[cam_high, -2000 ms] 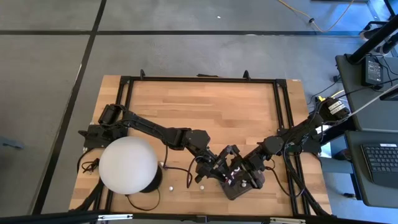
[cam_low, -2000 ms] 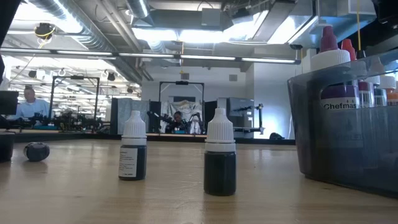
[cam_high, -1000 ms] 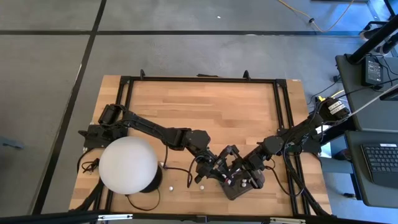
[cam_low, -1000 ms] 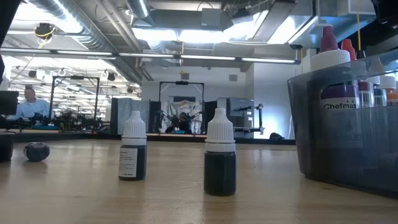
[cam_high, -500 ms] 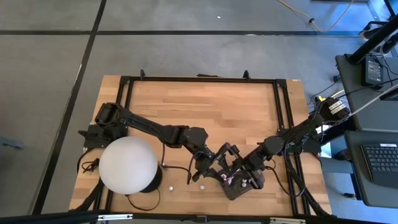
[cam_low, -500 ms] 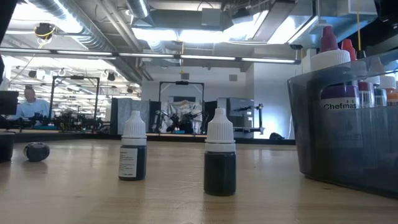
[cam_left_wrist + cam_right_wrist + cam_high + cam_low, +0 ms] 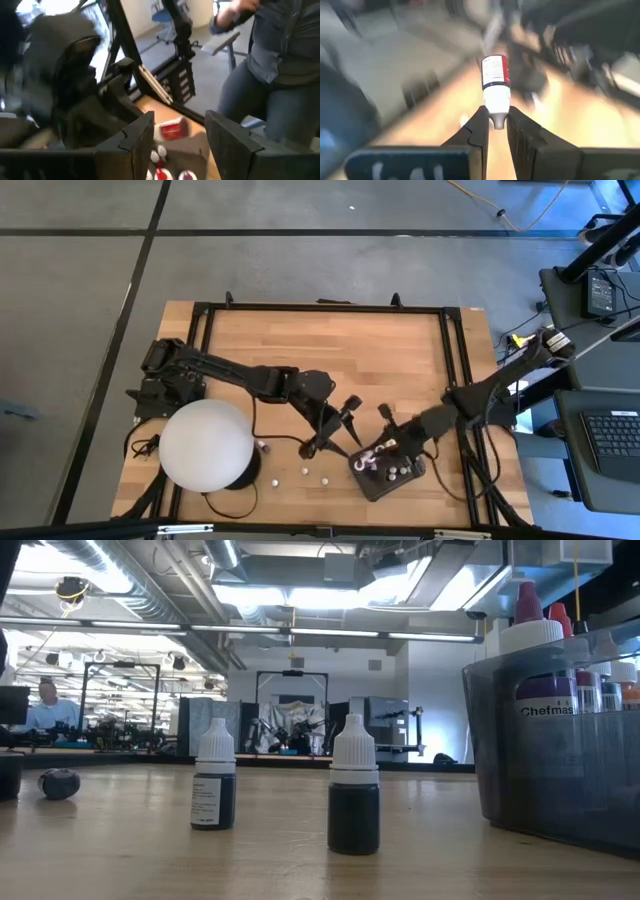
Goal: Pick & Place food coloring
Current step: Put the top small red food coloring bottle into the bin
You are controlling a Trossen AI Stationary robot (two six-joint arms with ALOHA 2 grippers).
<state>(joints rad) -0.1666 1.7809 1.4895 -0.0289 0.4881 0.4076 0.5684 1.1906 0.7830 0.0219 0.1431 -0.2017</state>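
Note:
My right gripper [image 7: 496, 131] [image 7: 383, 445] is shut on a small food coloring bottle [image 7: 495, 75] with a red label and a white cap, above the dark grey tray [image 7: 398, 485], in which several more bottles stand. My left gripper [image 7: 180, 145] [image 7: 335, 428] hangs open just left of the tray with nothing between its fingers; its wrist view shows the red bottle [image 7: 172, 129] farther off. Two dark bottles [image 7: 214, 790] [image 7: 354, 800] stand upright on their bases on the table in the low view. My right gripper pinches the bottle's white cap by its narrow tip [image 7: 497, 119] between its two fingers. The bottle sticks out ahead of the fingers, along their line, bottom end foremost. It is lifted clear of the tray.
A big white dome [image 7: 205, 444] stands at the near left. Small white-capped bottles [image 7: 305, 472] [image 7: 272, 479] dot the near strip of the table between dome and tray. A person [image 7: 280, 75] stands beyond the table. The far half of the wood top [image 7: 330, 350] is bare.
My left gripper has drawn back from the tray toward the table's left, its fingers now wider apart. My right gripper has tipped up from pointing down toward level, still shut.

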